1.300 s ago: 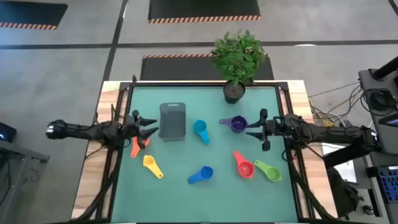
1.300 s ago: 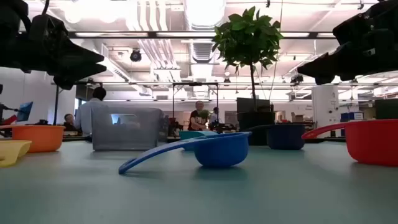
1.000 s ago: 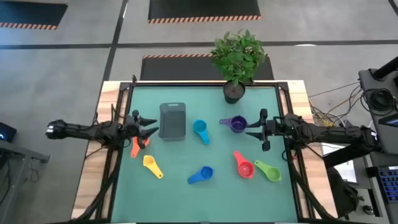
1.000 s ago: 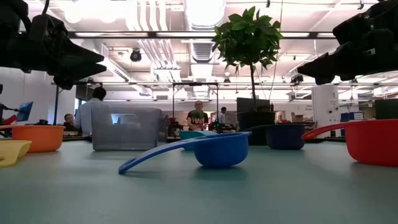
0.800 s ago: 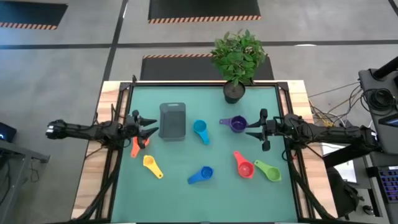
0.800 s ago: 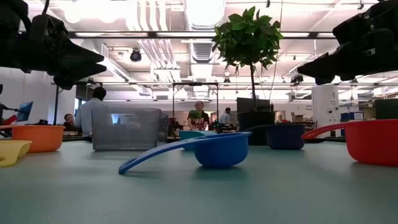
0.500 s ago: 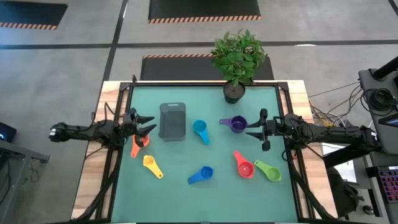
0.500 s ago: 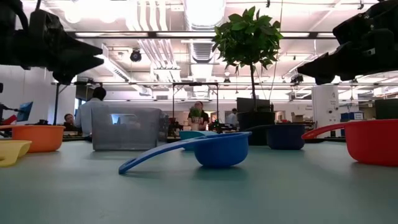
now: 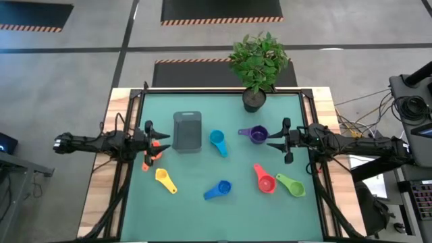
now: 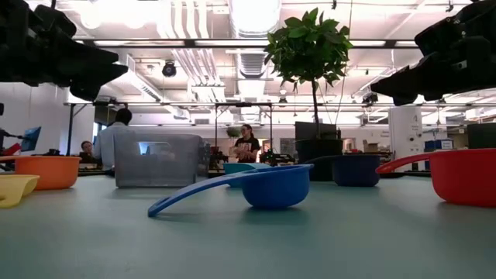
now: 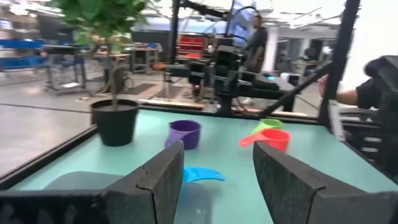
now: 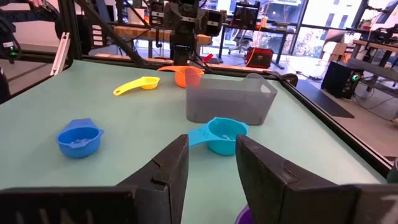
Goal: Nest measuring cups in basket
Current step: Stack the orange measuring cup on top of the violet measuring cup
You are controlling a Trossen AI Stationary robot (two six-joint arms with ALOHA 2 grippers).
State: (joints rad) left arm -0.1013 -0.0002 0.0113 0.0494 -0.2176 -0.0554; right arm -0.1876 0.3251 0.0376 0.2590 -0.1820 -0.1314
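Seven measuring cups lie apart on the green mat: orange (image 9: 146, 160), yellow (image 9: 164, 178), blue (image 9: 219, 190), cyan (image 9: 217, 140), purple (image 9: 257, 134), red (image 9: 264, 181) and green (image 9: 291, 184). The dark grey basket (image 9: 187, 131) stands upright in the far-left part of the mat, with no cup in it. My left gripper (image 9: 154, 143) hovers open just left of the basket, over the orange cup's bowl end. My right gripper (image 9: 277, 142) hovers open beside the purple cup, on its right. In the right wrist view the cyan cup (image 12: 221, 135) lies in front of the basket (image 12: 230, 99).
A potted plant in a black pot (image 9: 254, 100) stands at the mat's far edge, right of centre. A dark raised frame (image 9: 132, 108) borders the mat. Bare mat lies between the cups near the middle and along the near edge. People move in the room behind the table.
My left gripper has moved a little toward the table's near edge and risen slightly, staying open. The cups, the basket and my right arm have kept still. A person in the room behind has walked across.
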